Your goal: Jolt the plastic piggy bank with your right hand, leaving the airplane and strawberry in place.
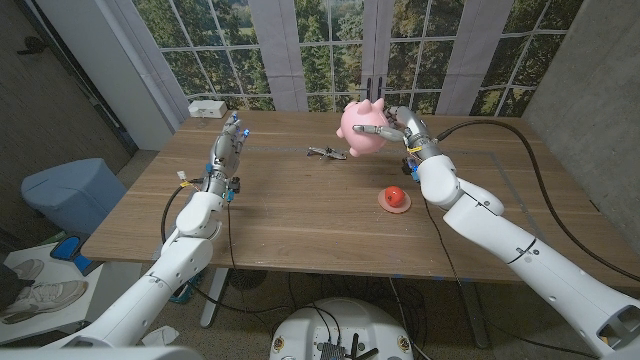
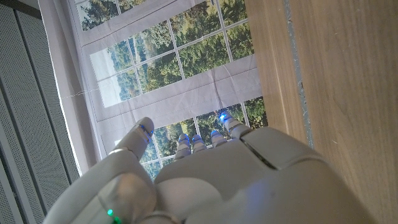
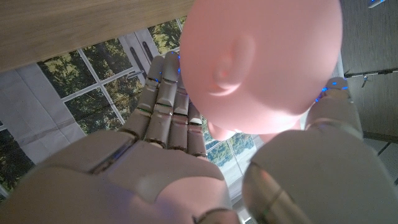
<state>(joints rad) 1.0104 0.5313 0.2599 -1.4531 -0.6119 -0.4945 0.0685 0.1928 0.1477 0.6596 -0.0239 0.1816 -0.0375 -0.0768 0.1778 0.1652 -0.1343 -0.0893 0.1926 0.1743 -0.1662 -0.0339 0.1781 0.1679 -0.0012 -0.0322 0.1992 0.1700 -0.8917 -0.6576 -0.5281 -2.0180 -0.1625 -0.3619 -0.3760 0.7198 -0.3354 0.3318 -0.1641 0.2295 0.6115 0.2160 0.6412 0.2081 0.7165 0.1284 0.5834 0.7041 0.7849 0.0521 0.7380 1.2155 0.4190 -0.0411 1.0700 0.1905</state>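
Two robot arms reach over a big wooden counter (image 1: 300, 215). The counter is the largest thing here, long and brown. Behind it stands a wall of windows (image 1: 300, 45) with green trees outside.

The right hand (image 1: 398, 130) holds the pink pig (image 1: 361, 127). In the head view the pig looks lifted off the counter, near the far edge. The fingers wrap one side of it and the thumb sits on the other side. In the right wrist view the pig (image 3: 264, 62) is round and smooth and very close, with a small ear bump showing. The right hand (image 3: 186, 155) cups it, fingers (image 3: 165, 93) on one side and thumb (image 3: 333, 106) on the other.

The left hand (image 1: 228, 148) is well apart from the pig, over on the other side of the counter. It holds nothing. Its fingers point up and away, close together and mostly straight. In the left wrist view the left hand (image 2: 205, 174) shows its palm side, with small blue lights at the fingertips.

The strawberry (image 1: 395, 199) is red and sits on a small pink disc. It is on the counter near the right arm, closer to the robot than the pig.

The airplane (image 1: 326, 152) is small and grey. It lies on the counter just beside the pig, on the side towards the left hand.
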